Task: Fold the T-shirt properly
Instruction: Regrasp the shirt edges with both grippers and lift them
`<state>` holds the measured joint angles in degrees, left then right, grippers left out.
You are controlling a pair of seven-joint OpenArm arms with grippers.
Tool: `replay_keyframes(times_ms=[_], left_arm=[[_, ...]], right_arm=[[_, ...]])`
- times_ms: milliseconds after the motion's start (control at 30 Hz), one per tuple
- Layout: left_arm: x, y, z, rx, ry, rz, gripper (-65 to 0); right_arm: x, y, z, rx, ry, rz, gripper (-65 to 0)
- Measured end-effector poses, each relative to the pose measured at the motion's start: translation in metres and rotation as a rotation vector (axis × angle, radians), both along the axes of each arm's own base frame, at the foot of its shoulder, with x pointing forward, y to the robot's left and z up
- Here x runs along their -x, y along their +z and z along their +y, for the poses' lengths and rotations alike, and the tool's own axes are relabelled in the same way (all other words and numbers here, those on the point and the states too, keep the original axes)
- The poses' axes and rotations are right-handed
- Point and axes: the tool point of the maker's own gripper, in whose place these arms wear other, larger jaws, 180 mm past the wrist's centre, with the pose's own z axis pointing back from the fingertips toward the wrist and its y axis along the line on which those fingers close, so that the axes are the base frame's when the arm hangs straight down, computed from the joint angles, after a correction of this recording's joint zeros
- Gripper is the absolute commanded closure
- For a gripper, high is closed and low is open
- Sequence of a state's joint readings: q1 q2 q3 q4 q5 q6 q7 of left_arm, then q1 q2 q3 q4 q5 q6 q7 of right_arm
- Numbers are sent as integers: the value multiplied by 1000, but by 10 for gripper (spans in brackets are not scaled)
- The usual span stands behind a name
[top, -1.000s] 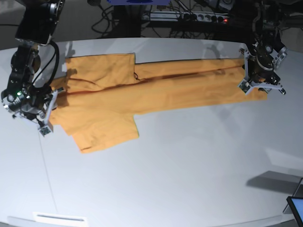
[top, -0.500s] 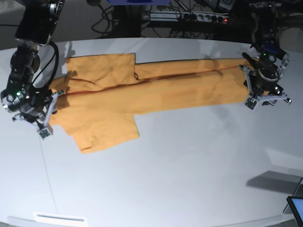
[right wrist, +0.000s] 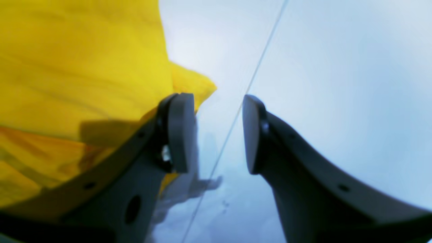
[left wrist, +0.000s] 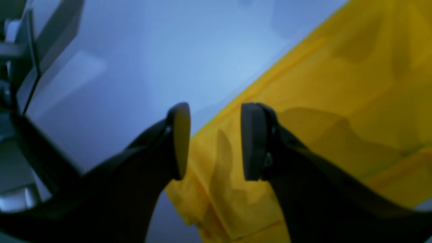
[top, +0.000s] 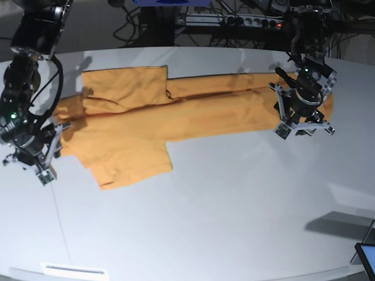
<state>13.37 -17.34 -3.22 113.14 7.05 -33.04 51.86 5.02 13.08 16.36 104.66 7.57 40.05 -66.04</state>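
Note:
The orange-yellow T-shirt (top: 176, 111) lies flat on the white table (top: 234, 199), folded into a long band with its sleeves at the left. It also shows in the left wrist view (left wrist: 337, 84) and the right wrist view (right wrist: 74, 67). My left gripper (top: 303, 129) hovers over the shirt's right end, open and empty. In its wrist view, the left gripper (left wrist: 216, 141) has its jaws straddling the shirt's edge. My right gripper (top: 27, 165) is open and empty beside the shirt's left edge. In its wrist view, the right gripper (right wrist: 216, 133) is over bare table.
A power strip and cables (top: 234, 22) lie behind the table's far edge. A dark screen corner (top: 366, 257) sits at the front right. A white strip (top: 73, 270) lies at the front left. A thin seam line (top: 58, 216) runs across the table.
My left gripper has moved left, from past the shirt's right end to over it. My right gripper has moved toward the table's front, off the shirt's left edge. The shirt has not moved.

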Motion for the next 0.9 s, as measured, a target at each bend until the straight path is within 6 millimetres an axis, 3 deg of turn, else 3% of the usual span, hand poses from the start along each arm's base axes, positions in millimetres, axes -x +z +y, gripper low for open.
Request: replay_keyframes(times_ms=[100, 233, 500, 600, 767, 900], left_arm=[[0, 1, 2, -4, 6, -2, 0], [0, 1, 4, -8, 7, -4, 0], [9, -6, 3, -4, 9, 23, 0], [9, -6, 3, -5, 9, 22, 0], [25, -18, 4, -8, 9, 69, 0], [32, -23, 4, -8, 11, 89, 0]], right_arm=[[3, 0, 10, -19, 8, -10, 0], [16, -18, 25, -22, 47, 44, -3], [31, -40, 94, -85, 254, 69, -1], [32, -41, 99, -86, 270, 72, -1], [33, -43, 102, -97, 264, 77, -1], [40, -69, 99, -117, 246, 157, -1]])
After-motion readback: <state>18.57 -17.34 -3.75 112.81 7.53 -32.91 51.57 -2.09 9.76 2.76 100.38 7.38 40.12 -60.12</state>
